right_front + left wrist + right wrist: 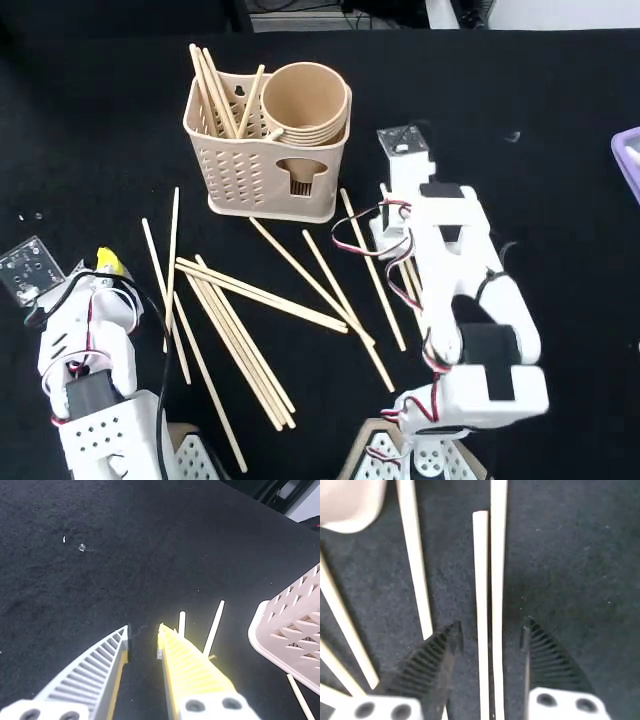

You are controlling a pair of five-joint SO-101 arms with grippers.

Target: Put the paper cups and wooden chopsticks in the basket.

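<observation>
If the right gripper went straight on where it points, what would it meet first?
Probably the two chopsticks lying side by side on the cloth; the right gripper straddles them, open. Depth is unclear.

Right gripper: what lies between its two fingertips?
Two wooden chopsticks lie side by side between the tips of the open right gripper, as the right wrist view shows.

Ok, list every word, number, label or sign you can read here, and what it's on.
No text can be read in any view.
Basket: a cut-out symbol in its front wall, no letters.
Paper cups: no print visible.
Circuit board and the other board on the arms: any markings too small to read.
</observation>
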